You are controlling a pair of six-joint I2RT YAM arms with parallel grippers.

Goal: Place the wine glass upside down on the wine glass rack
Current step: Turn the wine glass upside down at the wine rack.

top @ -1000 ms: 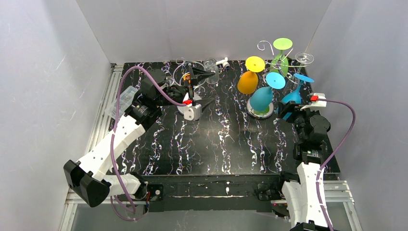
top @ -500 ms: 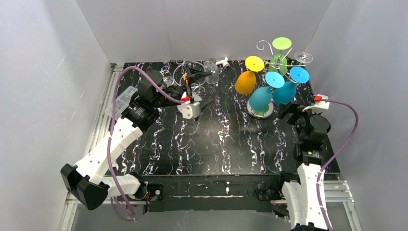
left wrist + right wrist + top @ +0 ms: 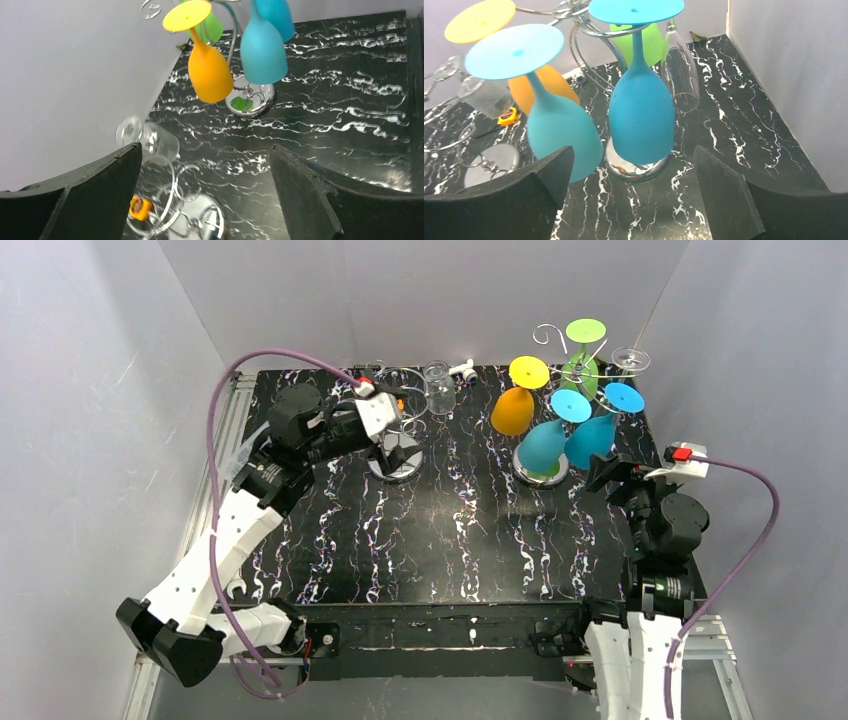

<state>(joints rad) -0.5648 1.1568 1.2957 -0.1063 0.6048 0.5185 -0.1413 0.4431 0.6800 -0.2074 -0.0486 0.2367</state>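
Note:
The blue wine glass (image 3: 592,440) hangs upside down on the wine glass rack (image 3: 530,477), its foot caught in a curled arm. In the right wrist view this wine glass (image 3: 641,120) hangs just above the rack's round base (image 3: 644,172). My right gripper (image 3: 607,472) stands open a little nearer than the glass, apart from it, with nothing between its fingers (image 3: 633,150). My left gripper (image 3: 398,445) is open and empty over the shorter loop stand (image 3: 200,225).
Teal (image 3: 545,445), orange (image 3: 513,410), green (image 3: 580,368) and clear (image 3: 630,360) glasses also hang on the rack. A clear glass (image 3: 438,388) sits on the loop stand at the back. A small yellow thing (image 3: 140,207) lies by that stand. Grey walls enclose the table.
My right gripper let go of the blue glass, which now hangs on the rack, and drew back towards the near edge. The left wrist turned over the loop stand.

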